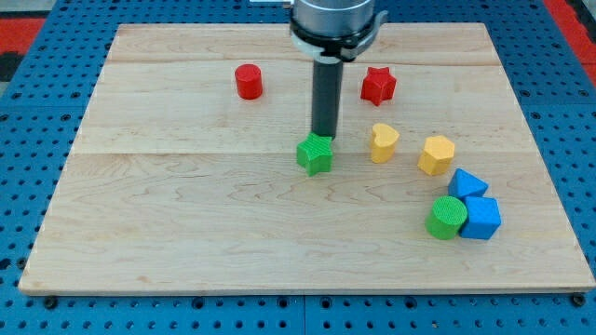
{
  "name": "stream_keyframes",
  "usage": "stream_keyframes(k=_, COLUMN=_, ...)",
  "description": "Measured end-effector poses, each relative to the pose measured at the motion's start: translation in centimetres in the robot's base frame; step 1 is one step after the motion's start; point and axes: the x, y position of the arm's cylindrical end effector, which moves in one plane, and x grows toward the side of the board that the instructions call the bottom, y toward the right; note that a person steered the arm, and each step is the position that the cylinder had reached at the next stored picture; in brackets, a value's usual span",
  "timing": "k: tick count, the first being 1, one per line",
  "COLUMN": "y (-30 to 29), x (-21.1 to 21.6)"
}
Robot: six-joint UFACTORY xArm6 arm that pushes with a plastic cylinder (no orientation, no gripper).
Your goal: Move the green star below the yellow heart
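The green star (315, 154) lies near the middle of the wooden board (186, 233). The yellow heart (383, 142) sits to its right, at about the same height in the view. My tip (323, 136) stands right at the star's top edge, touching or nearly touching it. The rod rises straight up from there to the arm's head at the view's top.
A yellow hexagon (436, 154) lies right of the heart. A blue triangle (466, 182), a blue cube (481, 218) and a green cylinder (447, 218) cluster at the lower right. A red cylinder (248, 82) and a red star (377, 86) lie near the top.
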Motion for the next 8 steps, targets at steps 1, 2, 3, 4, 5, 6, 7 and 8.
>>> stream_keyframes(k=1, y=-4.3, x=-0.7)
stream_keyframes(k=2, y=-7.4, x=-0.8)
stream_keyframes(k=3, y=-7.6, x=1.0)
stream_keyframes(k=4, y=-6.9, x=2.0)
stream_keyframes(k=5, y=-5.3, x=2.0)
stream_keyframes(k=6, y=-2.0, x=2.0)
stream_keyframes(k=7, y=0.6, x=2.3)
stream_keyframes(k=8, y=3.0, x=3.3)
